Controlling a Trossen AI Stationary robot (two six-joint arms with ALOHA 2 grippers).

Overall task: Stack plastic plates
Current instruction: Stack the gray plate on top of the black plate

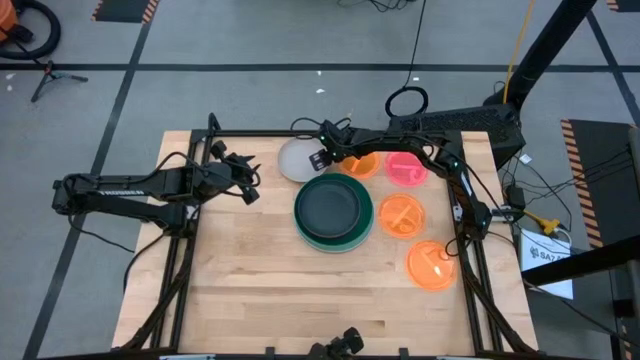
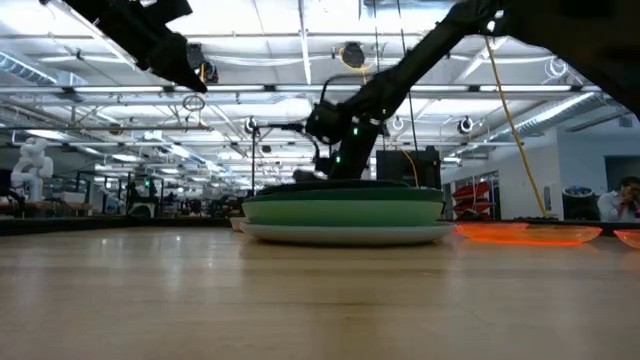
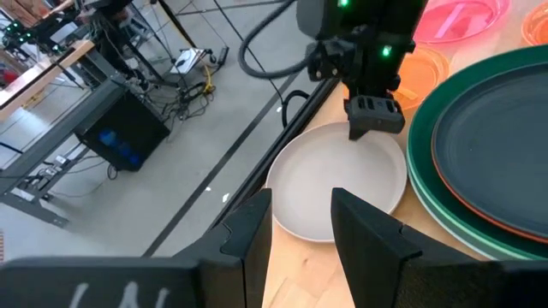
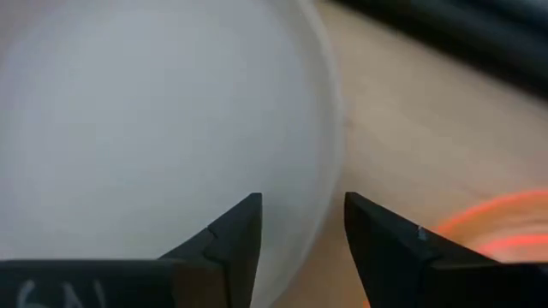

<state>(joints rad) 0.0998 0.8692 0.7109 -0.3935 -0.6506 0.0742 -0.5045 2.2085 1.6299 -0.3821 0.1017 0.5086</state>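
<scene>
Table [image 1: 260, 290] of pale wood carries all the plates, grouped at the far right half within reach of the right arm. The stack [image 1: 334, 214] stands near the middle: a dark grey plate [image 1: 333, 206] on top, a rust-orange rim just showing beneath it in the left wrist view, then green plates and a pale one at the bottom, larger below smaller so each nests flat. All lie level, rims up; being round, they have no long axis.

The beige plate [image 1: 298, 160] lies just beside the stack, toward the far edge, apart from it. The right gripper [image 1: 322, 158] is positioned at this plate's rim, fingers apart, one over the plate and one outside it, apparently to pinch the rim for a lift.

Small translucent plates lie singly to the right: a pink divided plate [image 1: 406, 168], one orange plate [image 1: 358, 165] partly under the right arm, an orange divided plate [image 1: 402, 215], and another orange plate [image 1: 433, 265] nearest the right edge.

The left gripper [image 1: 243, 176] waits above the far left area, fingers apart, empty.
</scene>
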